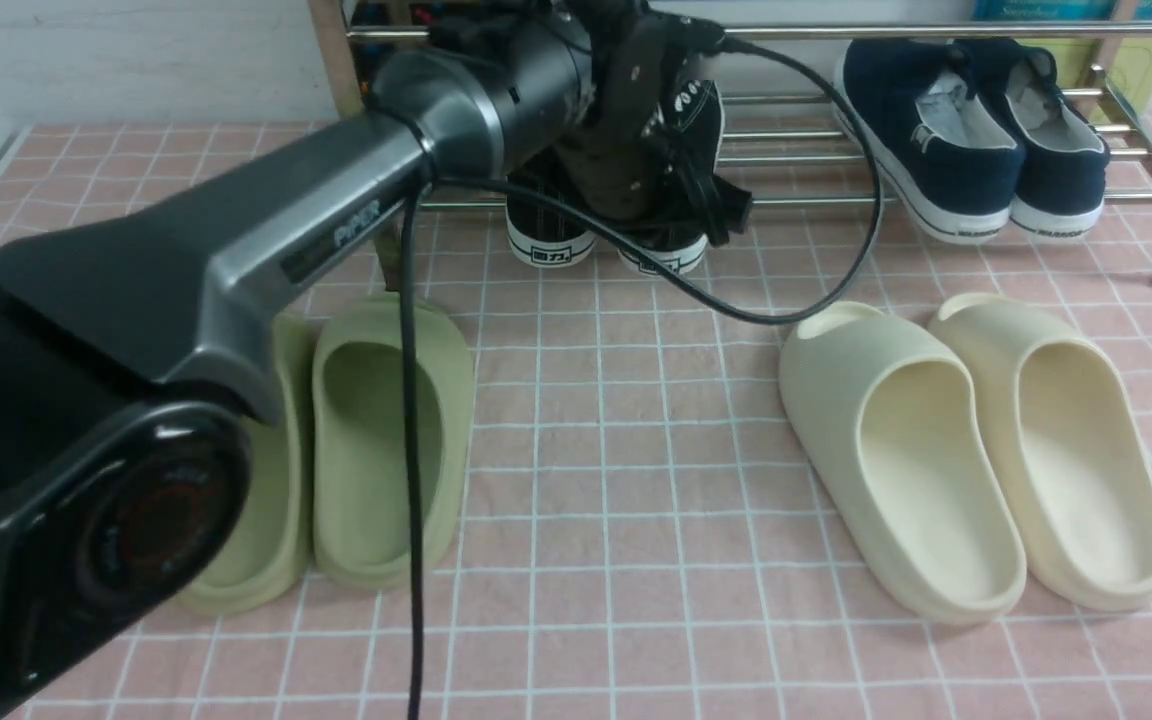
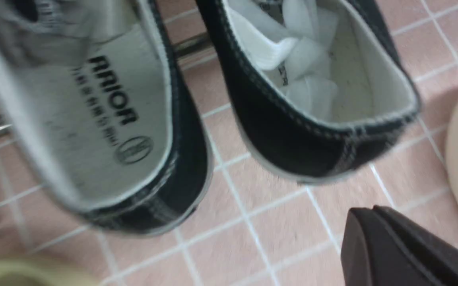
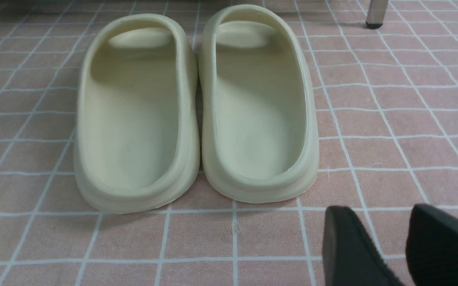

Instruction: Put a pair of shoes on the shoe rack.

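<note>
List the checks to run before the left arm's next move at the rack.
1. Both black sneakers on the shoe rack: ok, heels overhanging its front bar.
2. Sneakers seated steadily: cannot tell, the arm hides much of them in the front view.
3. Nothing in the left gripper: ok, shut, empty.
4. Nothing in the right gripper: ok, open, empty, by the cream slides.
5. Trailing cable clear of the rack: cannot tell.

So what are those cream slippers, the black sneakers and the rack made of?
Cream slippers: likely moulded foam or soft rubber; matte, seamless, thick-walled.
Black sneakers: woven canvas, it seems, with white stitching and a rubbery-looking pale sole edge.
Rack: metal tubes, probably steel; shiny, with bright highlights.
</note>
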Motion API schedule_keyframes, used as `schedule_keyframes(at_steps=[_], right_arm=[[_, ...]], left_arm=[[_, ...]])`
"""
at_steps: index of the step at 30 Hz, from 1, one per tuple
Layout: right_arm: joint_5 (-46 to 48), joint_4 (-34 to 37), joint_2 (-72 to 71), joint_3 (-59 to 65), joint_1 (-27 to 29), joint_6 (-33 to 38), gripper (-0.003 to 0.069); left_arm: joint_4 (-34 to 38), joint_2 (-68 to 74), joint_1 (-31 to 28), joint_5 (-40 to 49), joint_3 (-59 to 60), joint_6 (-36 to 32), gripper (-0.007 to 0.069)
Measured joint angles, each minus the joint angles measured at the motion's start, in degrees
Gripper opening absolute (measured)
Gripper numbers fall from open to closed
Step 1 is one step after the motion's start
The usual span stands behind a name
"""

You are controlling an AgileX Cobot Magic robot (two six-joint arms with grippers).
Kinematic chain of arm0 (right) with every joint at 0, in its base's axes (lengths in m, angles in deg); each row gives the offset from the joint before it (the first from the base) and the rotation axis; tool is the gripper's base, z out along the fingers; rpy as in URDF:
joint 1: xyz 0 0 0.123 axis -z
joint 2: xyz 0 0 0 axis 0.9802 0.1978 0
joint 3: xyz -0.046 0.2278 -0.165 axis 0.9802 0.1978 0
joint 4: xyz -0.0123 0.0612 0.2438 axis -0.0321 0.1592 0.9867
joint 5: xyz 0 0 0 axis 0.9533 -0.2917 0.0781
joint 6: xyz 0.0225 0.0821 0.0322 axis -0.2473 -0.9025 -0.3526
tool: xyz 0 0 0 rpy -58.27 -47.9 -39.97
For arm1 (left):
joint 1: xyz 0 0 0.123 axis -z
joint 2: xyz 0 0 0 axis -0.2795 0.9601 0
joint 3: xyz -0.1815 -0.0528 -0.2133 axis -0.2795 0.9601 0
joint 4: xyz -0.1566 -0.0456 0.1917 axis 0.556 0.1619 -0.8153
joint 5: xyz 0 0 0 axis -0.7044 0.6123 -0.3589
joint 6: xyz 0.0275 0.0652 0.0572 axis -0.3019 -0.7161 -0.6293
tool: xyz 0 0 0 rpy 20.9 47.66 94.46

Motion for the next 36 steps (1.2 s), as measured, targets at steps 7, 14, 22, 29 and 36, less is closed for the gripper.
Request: schedule_keyframes(at_steps=[7,14,22,29,36], right_arm=[[0.0,0.0,0.0,0.0,0.0,0.0,0.0240],[0.0,0.0,0.0,0.0,0.0,0.0,0.0240],[0.0,0.0,0.0,0.0,0.0,0.0,0.0240],[0.0,0.0,0.0,0.0,0.0,0.0,0.0240],[0.0,0.0,0.0,0.0,0.0,0.0,0.0240]], left_arm=[[-3.0,-7.9,-0.4,10.6,-0.1,-6.2,0.0005],[-5.1,-1.1,-3.5,10.9,2.3,-3.6,0.0013],[-6.5,3.8,-3.5,0.7,2.7,-1.2,0.0018],[-4.4,1.7,-3.5,3.1,2.7,-0.5,0.0020],[1.9,-13.7,-3.5,19.0,2.7,-10.3,0.0022]])
